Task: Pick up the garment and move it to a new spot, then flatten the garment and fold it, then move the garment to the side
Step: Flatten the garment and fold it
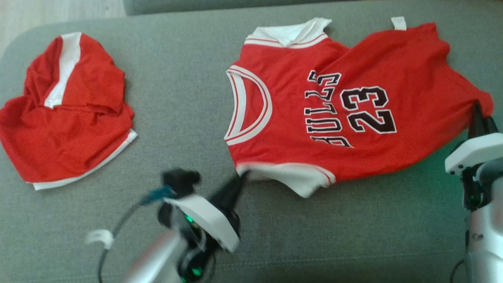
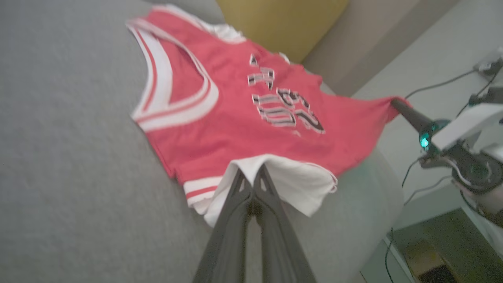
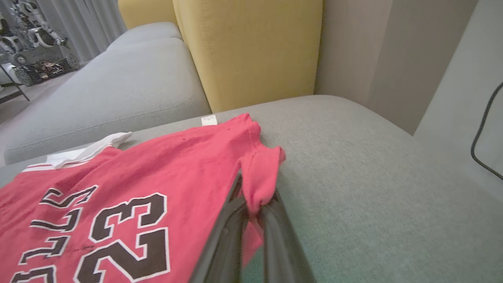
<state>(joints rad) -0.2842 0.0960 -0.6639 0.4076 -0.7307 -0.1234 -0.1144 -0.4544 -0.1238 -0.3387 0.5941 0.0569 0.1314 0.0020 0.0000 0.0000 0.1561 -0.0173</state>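
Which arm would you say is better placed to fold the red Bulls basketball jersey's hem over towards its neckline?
Right, likely: the right gripper is shut on the hem corner of the jersey; the left gripper pinches its white shoulder panel by the neckline.

A bundled red and white cloth (image 1: 67, 114) is lying on the grey sofa seat (image 1: 314, 243), well off to the left of the left pincer (image 1: 241, 177) and a little beyond it. A yellow cushion (image 3: 247, 51) is standing upright well beyond the right pincer (image 3: 256, 207), with a second grey sofa (image 3: 118, 90) stretching away to its left. A black cable (image 3: 472, 151) is trailing down well to that pincer's right.
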